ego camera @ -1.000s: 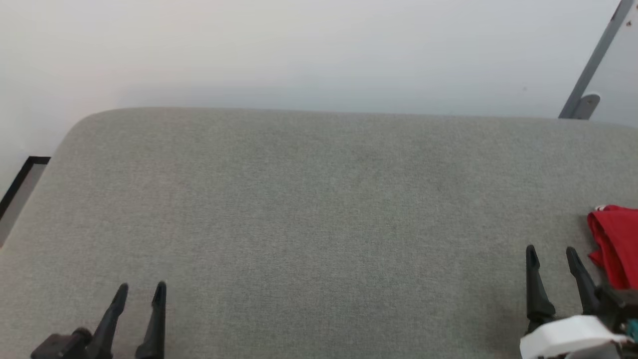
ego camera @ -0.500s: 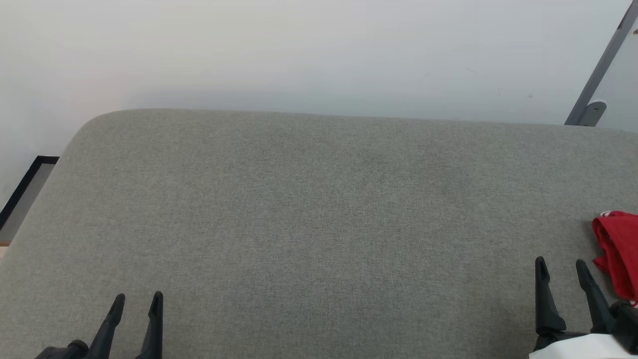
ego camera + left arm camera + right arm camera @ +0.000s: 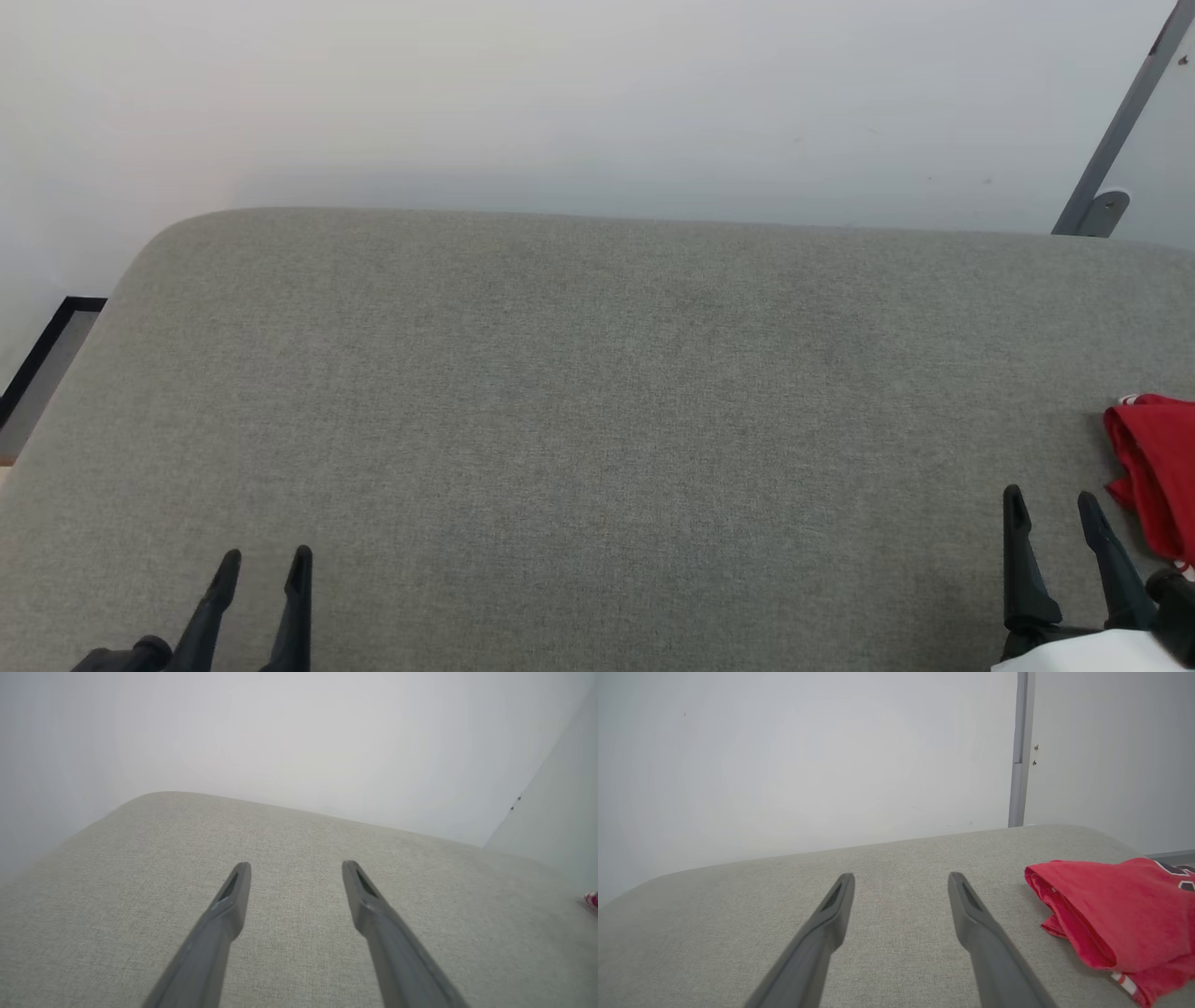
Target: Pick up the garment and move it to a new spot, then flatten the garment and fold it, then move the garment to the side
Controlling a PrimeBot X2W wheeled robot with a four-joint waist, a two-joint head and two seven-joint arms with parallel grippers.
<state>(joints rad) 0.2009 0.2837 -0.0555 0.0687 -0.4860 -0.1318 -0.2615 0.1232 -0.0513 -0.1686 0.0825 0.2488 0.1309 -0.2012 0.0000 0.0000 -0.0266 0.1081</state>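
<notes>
The grey padded table [image 3: 597, 420] holds the garment [image 3: 1158, 467] at its right end. Over the table, my left gripper [image 3: 266, 555] and right gripper [image 3: 1050, 497] are wide open, empty.

Bright, even, nearly shadowless light; wrist views perhaps slightly soft.

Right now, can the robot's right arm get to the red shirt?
Probably yes: the garment lies just beside the open right gripper on the grey cushion, with nothing between them.

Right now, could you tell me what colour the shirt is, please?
The shirt is red with some white trim; the right wrist view shows it best.
</notes>
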